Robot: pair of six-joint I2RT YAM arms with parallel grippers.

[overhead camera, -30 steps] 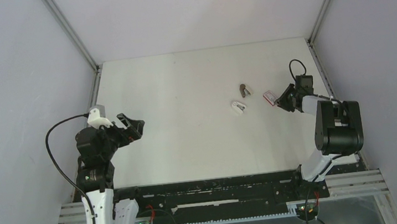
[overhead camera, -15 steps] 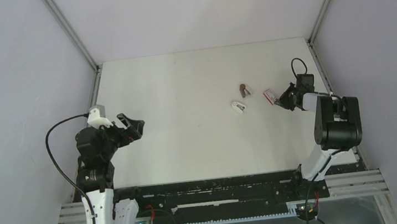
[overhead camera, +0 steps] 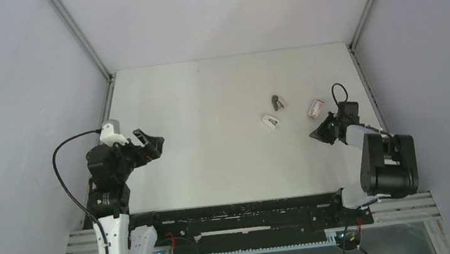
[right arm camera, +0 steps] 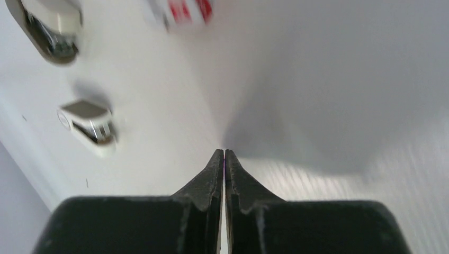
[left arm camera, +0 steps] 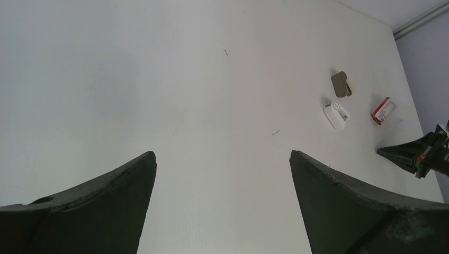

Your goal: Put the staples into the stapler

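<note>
The small white stapler (overhead camera: 270,121) lies on the table right of centre; it also shows in the left wrist view (left arm camera: 337,114) and the right wrist view (right arm camera: 90,124). The brown staples tray (overhead camera: 278,102) lies just behind it and shows in both wrist views (left arm camera: 341,83) (right arm camera: 50,26). My right gripper (overhead camera: 315,134) (right arm camera: 224,151) is shut and empty, low over the table to the right of the stapler and apart from it. My left gripper (overhead camera: 148,141) (left arm camera: 222,153) is open and empty at the far left.
The red-and-white box sleeve (overhead camera: 315,108) lies just behind my right gripper, right of the stapler, blurred in the right wrist view (right arm camera: 180,10). The side walls (overhead camera: 391,53) close in the white table (overhead camera: 207,103).
My right gripper has drawn back toward the near edge, away from the red-and-white box. The box now lies a little further right. The left arm has not moved.
</note>
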